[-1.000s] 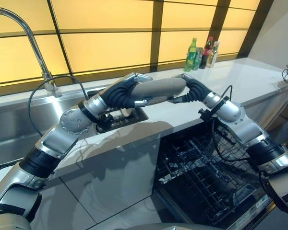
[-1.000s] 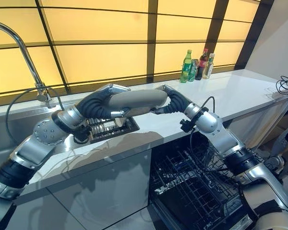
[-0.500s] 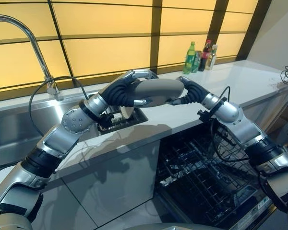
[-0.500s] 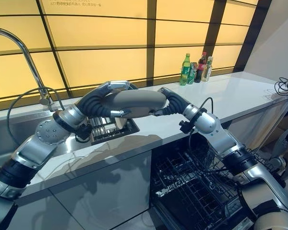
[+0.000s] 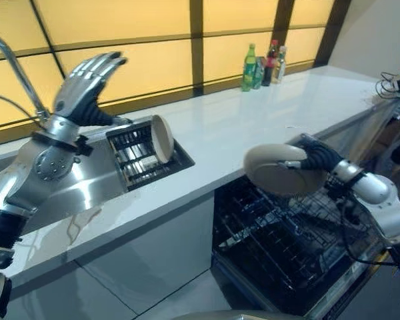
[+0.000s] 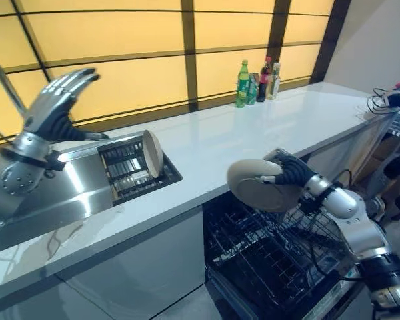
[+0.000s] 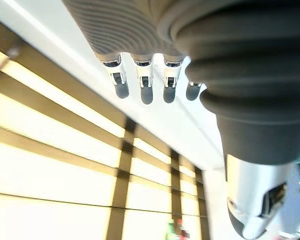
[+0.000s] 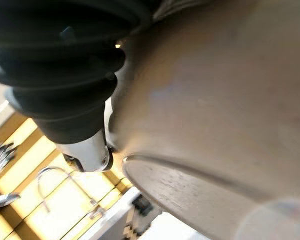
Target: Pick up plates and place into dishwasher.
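At the far left the left hand [image 5: 87, 83] is raised above the sink [image 5: 73, 193], fingers straight and spread, holding nothing. Just right of it, in the recessed drying rack [image 5: 137, 163] set into the desk [image 5: 253, 120], a second plate [image 5: 162, 138] stands on edge, near the left hand and well apart from the right.

Further right, the right hand [image 5: 313, 157] is curled round the rim of a beige plate [image 5: 283, 170], carried nearly on edge with its broad underside facing the camera. The plate hangs past the desk's front edge, directly above the open dishwasher's wire rack [image 5: 280, 247].

The relation that matters is vertical: the rack lies straight below the held plate, so the placing looks to be mostly a descent, with the plate kept on edge to slip between the tines. At the back stand three bottles [image 5: 261, 63].
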`<state>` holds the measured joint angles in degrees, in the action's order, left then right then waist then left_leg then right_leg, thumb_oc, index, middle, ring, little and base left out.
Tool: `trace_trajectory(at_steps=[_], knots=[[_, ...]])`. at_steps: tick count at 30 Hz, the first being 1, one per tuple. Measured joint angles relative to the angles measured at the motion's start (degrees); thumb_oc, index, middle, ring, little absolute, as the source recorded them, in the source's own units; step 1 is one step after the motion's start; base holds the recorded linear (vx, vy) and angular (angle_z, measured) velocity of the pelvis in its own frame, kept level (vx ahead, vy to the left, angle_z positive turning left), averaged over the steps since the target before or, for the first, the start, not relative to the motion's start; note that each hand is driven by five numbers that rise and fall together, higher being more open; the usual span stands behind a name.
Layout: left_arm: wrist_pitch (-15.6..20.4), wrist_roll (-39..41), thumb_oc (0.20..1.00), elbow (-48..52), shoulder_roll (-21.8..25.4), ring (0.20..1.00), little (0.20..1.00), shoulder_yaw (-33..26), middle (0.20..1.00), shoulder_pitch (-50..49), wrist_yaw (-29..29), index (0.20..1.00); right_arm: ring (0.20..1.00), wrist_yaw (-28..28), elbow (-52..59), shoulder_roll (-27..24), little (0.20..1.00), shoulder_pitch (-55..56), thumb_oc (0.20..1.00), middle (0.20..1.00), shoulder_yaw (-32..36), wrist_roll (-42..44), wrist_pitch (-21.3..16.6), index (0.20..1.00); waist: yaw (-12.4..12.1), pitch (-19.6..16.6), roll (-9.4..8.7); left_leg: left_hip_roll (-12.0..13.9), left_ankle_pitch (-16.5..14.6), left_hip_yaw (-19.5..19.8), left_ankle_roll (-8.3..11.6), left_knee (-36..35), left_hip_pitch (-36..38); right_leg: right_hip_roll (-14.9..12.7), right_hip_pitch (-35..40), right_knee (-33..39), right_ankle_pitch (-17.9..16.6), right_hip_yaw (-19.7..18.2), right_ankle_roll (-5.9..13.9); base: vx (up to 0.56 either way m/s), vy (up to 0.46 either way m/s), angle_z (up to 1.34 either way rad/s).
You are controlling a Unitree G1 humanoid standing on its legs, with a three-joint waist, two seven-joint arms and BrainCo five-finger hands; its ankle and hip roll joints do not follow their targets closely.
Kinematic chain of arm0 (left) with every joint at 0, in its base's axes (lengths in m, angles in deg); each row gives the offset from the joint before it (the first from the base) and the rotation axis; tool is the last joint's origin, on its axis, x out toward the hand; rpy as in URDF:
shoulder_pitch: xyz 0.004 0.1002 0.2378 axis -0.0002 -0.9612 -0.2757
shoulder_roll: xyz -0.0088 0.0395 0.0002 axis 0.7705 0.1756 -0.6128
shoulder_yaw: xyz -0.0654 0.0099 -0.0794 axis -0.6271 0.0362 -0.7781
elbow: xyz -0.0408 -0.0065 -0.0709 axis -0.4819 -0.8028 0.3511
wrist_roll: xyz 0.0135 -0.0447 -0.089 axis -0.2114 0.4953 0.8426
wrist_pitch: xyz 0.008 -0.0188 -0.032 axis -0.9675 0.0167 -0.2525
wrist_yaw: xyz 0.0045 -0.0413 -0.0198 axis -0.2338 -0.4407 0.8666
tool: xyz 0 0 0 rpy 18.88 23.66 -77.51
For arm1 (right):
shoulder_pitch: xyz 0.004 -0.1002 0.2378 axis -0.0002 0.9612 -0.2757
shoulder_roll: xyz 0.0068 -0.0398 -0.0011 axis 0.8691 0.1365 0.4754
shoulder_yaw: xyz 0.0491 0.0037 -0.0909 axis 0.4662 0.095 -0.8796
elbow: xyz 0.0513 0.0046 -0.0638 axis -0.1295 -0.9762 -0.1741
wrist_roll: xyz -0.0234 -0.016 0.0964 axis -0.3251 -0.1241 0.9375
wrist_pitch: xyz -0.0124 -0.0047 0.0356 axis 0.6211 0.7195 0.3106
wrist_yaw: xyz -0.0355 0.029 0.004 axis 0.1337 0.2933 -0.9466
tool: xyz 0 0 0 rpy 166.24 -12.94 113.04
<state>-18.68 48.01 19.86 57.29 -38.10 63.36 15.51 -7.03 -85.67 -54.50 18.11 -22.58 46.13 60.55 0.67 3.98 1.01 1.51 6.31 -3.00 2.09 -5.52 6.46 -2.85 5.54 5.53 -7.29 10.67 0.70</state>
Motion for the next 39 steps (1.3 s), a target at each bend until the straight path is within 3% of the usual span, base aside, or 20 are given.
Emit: trace_trajectory(at_steps=[6,9,14,26,39], knots=[[-2.5,0.1,1.000,-9.1,0.0,1.000,1.000,-3.0,1.000,-2.7,6.7,1.000,0.200,4.6,-0.3,0.0,0.200,6.1,0.200,0.200,3.8,2.4,2.1,0.200,1.9,1.4,-0.26,0.7,-0.1,-1.9,0.14,0.0,0.0,0.7,-1.0,0.0,0.0,-1.6,-0.06,-0.01,-0.001,-0.20],[-3.0,1.8,1.000,-11.7,-0.9,1.000,1.000,-3.0,1.000,-2.7,7.4,1.000,0.200,6.5,-0.9,0.6,0.200,7.2,0.200,0.200,3.7,2.4,4.0,0.200,3.2,1.4,-0.29,0.8,-0.2,-2.1,0.21,0.0,0.1,0.7,-1.0,0.0,0.0,-1.8,-0.03,0.00,-0.010,-0.06],[-4.2,3.6,1.000,-14.7,-1.7,1.000,1.000,-3.0,1.000,-2.7,7.6,1.000,0.200,6.7,-5.5,1.1,0.200,7.3,0.200,0.200,0.7,2.2,6.1,0.200,3.1,1.8,-0.72,0.9,-0.4,-3.1,0.58,0.0,0.9,0.8,-0.8,0.0,0.0,-2.2,0.02,0.00,-0.010,-0.11],[-6.8,3.9,1.000,-15.7,-2.2,1.000,1.000,6.6,1.000,4.2,7.6,1.000,0.200,-1.2,-25.0,12.9,0.200,1.0,0.200,0.200,-16.1,-1.5,8.6,0.200,1.3,2.2,-0.54,0.9,-0.4,-2.9,0.59,0.0,0.8,0.7,-0.7,0.0,0.0,-2.1,0.06,0.00,0.000,0.00],[-7.4,4.5,1.000,-16.0,-4.8,1.000,1.000,12.8,1.000,10.4,4.3,1.000,0.200,-5.1,-43.7,23.8,0.200,-7.3,0.200,0.200,-20.4,-0.9,11.6,0.200,-1.8,1.7,1.75,0.7,-0.3,-0.1,0.83,0.0,0.9,0.6,0.7,0.0,0.1,0.3,-0.40,0.01,0.025,0.10]])
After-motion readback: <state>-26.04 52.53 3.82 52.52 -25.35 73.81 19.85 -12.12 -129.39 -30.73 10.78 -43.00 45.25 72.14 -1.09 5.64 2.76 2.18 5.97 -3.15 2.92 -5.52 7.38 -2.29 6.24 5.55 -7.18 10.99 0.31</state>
